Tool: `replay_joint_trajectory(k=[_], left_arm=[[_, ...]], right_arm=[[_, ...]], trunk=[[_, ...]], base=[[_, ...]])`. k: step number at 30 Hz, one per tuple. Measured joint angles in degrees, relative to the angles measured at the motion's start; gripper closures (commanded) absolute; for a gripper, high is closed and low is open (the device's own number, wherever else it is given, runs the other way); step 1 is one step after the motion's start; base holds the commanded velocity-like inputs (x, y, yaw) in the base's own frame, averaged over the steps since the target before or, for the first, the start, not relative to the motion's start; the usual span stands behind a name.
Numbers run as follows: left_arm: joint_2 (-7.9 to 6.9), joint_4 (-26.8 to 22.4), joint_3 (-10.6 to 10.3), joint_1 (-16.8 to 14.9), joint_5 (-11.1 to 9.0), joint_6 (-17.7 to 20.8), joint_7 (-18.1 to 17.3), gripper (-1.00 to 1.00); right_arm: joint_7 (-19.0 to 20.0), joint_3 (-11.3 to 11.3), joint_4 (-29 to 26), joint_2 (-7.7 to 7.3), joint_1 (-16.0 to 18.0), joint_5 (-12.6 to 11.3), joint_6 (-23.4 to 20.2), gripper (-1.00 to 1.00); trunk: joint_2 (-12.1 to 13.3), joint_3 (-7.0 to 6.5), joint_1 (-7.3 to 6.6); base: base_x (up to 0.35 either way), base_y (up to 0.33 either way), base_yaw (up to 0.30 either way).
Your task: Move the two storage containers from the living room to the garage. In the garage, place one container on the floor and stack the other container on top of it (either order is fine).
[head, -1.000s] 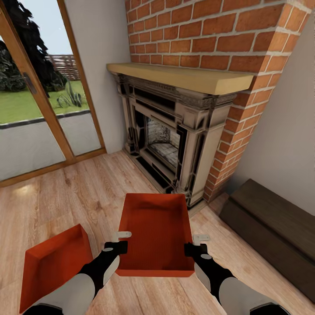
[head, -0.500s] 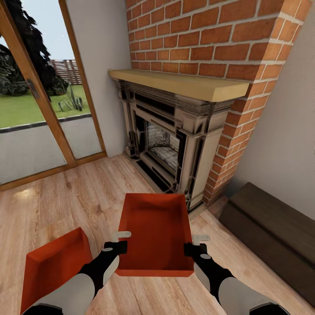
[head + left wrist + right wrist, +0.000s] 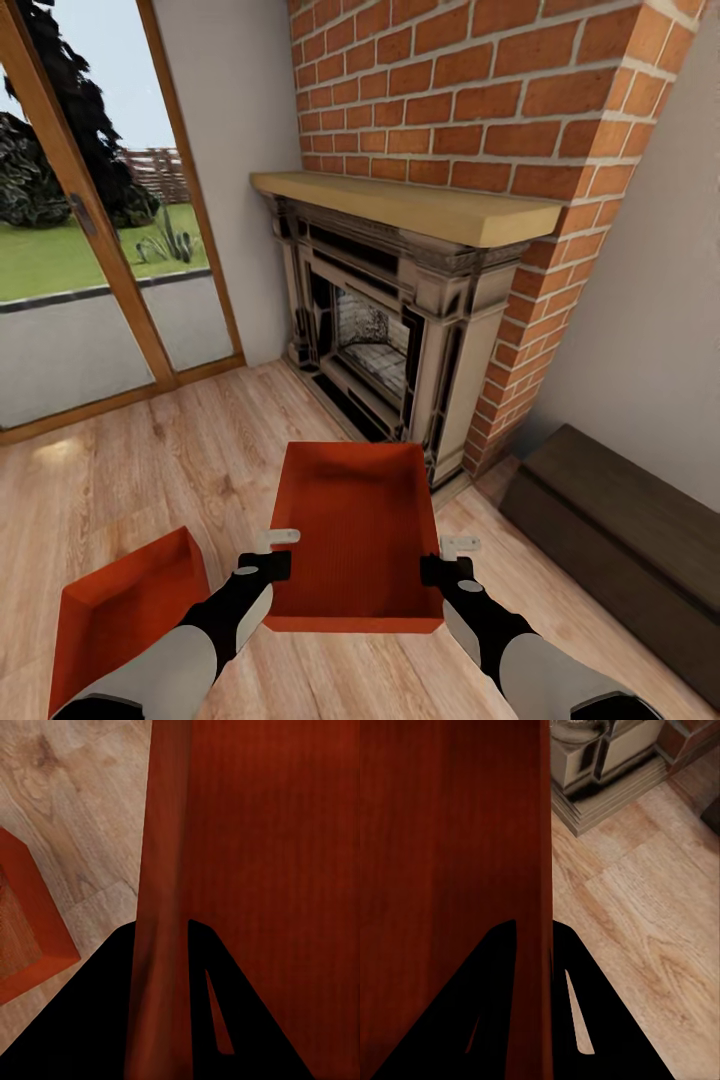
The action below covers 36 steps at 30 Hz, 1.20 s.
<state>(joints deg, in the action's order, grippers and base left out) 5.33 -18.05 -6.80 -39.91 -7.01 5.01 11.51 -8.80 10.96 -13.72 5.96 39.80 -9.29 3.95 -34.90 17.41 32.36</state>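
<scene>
Tilted upward a little since the earlier frame, the head camera, grippers and bin together. Left gripper (image 3: 268,552) clamped on the left wall of held storage container (image 3: 355,530), right gripper (image 3: 448,558) clamped on its right wall, bin lifted between both. Second storage container (image 3: 120,610) on plank floor (image 3: 180,450), beside left gripper. Fireplace (image 3: 390,320) ahead, dark chest (image 3: 620,520) beyond right gripper.

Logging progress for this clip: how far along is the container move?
Early. Done: nothing delivered yet. In hand: one orange-red rectangular bin is gripped on opposite walls by the left hand and right hand, near the brick fireplace. Left: the second orange-red bin sits on the light wood plank floor; both need moving and stacking.
</scene>
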Motion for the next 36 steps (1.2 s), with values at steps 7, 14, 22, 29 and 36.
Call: replay_joint_trajectory(k=[7,14,22,29,36], left_arm=[[0.03,0.02,0.09,0.0,0.03,0.0,0.01,1.0],[0.01,0.03,-0.03,0.0,-0.18,0.0,0.02,1.0],[0.0,0.03,-0.04,0.0,-0.23,0.0,0.03,1.0],[0.0,-0.05,-0.04,0.01,-0.22,-0.01,0.03,1.0],[0.0,-0.05,-0.06,0.01,-0.23,0.0,0.03,1.0]], right_arm=[[0.03,0.04,-0.07,-0.04,0.0,-0.01,-0.1,1.0],[-0.03,0.12,-0.22,-0.04,-0.01,-0.02,-0.27,1.0],[-0.04,0.13,-0.25,-0.04,-0.01,-0.02,-0.32,1.0],[-0.08,0.15,-0.35,-0.04,-0.01,-0.02,-0.32,1.0],[-0.07,0.15,-0.34,-0.05,-0.01,-0.02,-0.32,1.0]], trunk=[[2.82,-1.89,-1.54],[5.63,-3.78,-3.08],[8.85,-5.94,-4.84],[11.67,-7.83,-6.39],[12.1,-8.65,-6.61]], base=[[0.0,0.0,0.0],[0.0,0.0,0.0],[0.0,0.0,0.0],[0.0,0.0,0.0],[0.0,0.0,0.0]])
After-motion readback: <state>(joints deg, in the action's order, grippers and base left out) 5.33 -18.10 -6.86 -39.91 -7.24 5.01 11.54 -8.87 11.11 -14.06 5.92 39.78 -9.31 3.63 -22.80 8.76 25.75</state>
